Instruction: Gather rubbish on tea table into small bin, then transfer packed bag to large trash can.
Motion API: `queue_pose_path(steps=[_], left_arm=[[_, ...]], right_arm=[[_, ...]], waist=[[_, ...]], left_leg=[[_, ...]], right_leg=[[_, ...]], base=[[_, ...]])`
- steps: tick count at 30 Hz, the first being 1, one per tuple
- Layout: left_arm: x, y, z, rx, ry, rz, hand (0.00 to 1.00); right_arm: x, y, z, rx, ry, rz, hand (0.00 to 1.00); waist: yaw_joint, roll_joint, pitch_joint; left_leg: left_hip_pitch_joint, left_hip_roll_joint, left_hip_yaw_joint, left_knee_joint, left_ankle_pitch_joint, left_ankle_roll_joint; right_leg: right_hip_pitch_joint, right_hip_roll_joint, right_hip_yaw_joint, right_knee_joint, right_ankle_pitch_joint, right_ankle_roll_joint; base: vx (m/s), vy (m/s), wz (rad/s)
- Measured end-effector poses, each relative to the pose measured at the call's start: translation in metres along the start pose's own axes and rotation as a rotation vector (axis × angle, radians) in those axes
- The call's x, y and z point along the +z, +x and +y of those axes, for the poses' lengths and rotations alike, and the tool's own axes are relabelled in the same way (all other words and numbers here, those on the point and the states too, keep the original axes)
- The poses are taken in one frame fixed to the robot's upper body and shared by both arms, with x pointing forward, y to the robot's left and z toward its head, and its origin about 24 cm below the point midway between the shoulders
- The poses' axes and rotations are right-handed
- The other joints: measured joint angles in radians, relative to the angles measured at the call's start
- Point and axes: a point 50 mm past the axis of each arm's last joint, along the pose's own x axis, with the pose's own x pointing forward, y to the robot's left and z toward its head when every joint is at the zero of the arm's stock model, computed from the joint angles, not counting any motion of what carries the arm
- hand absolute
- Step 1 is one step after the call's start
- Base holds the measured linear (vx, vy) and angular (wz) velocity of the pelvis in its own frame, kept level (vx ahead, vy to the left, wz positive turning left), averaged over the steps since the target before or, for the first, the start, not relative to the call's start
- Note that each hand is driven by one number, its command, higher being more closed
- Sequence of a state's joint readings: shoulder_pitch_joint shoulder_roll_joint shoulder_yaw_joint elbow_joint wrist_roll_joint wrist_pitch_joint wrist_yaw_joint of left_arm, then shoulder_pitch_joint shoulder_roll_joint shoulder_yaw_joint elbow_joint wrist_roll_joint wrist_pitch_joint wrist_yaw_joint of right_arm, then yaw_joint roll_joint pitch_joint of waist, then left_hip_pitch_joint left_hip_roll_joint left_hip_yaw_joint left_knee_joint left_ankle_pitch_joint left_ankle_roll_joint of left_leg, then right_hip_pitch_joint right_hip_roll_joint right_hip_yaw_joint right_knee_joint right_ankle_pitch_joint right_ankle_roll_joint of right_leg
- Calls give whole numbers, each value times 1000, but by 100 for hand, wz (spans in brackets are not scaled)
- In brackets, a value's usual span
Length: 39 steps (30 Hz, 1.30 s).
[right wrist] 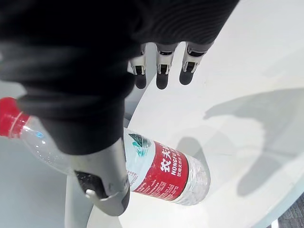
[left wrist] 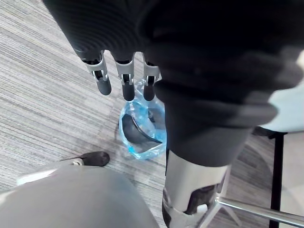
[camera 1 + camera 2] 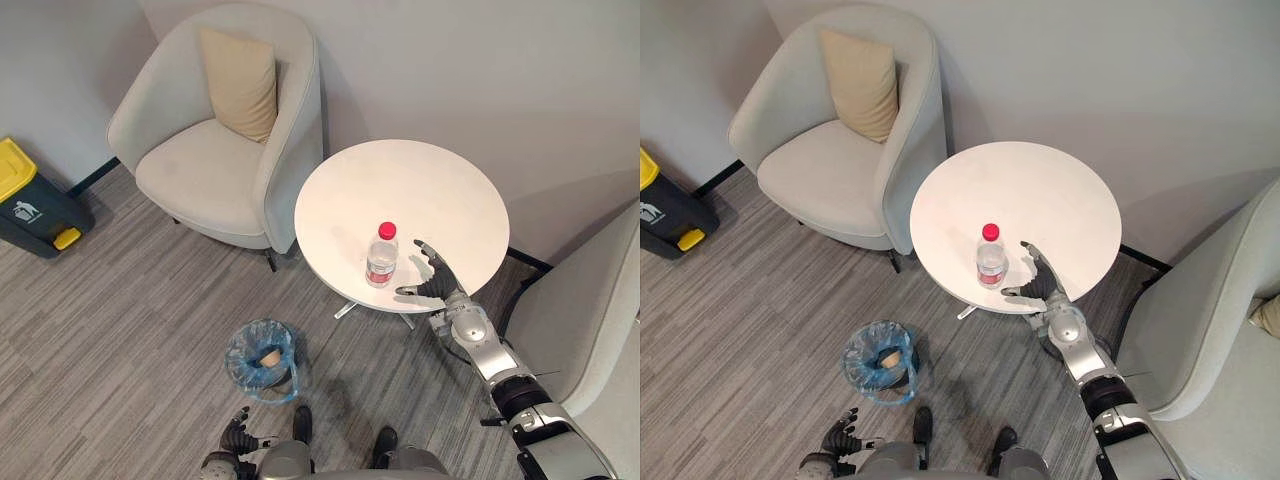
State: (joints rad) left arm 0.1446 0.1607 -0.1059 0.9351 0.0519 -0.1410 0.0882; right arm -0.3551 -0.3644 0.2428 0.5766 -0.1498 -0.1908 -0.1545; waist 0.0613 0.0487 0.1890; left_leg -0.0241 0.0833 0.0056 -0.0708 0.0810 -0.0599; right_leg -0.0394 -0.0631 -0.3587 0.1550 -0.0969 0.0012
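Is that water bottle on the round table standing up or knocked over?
Upright: the water bottle stands on its base on the tea table, red cap on top.

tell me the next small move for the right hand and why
Probably ease the right hand leftward and close its fingers round the bottle. The hand is open just beside the upright bottle on the table, not yet gripping it, and the small bin stands on the floor.
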Motion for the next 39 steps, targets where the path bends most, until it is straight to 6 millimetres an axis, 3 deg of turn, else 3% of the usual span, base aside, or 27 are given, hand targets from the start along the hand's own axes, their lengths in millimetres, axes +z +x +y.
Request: queue_pose_path(steps=[10,23,32,37,38,39], left_arm=[[8,1,-2,-6,5,-42,0],[21,3,-4,-9,-20,-101,0],[30,6,-5,-12,-19,-123,0],[35,7,-5,-9,-25,-137,0],[35,8,-5,-9,-32,-137,0],[35,8,-5,-8,-36,-137,0]], right_arm=[[16,15,-7,-39,-4,-39,0],[47,37,-34,-174,120,-112,0],[51,42,-39,-203,155,-111,0],[69,50,-46,-216,163,-160,0],[69,50,-46,-215,163,-162,100],[69,50,-45,-214,162,-163,100]], waist=[[11,13,38],[14,46,111],[35,54,129],[36,58,159],[37,59,161],[37,59,163]], left_leg=[[-18,-8,-30,2,9,1],[-77,-15,-33,21,24,2],[-110,-16,-38,36,25,2],[-120,-17,-45,42,27,1],[-121,-17,-46,42,27,1],[-122,-17,-47,42,27,1]], right_leg=[[-1,-8,-25,1,0,0],[-72,-25,-21,52,-2,2],[-101,-28,-24,64,-2,2],[-108,-30,-28,69,-2,2],[-109,-30,-28,69,-2,2],[-110,-30,-29,69,-2,2]], base=[[5,-7,10],[-15,-1,0],[0,0,0],[-12,-4,2],[-28,-12,4],[0,0,0]])
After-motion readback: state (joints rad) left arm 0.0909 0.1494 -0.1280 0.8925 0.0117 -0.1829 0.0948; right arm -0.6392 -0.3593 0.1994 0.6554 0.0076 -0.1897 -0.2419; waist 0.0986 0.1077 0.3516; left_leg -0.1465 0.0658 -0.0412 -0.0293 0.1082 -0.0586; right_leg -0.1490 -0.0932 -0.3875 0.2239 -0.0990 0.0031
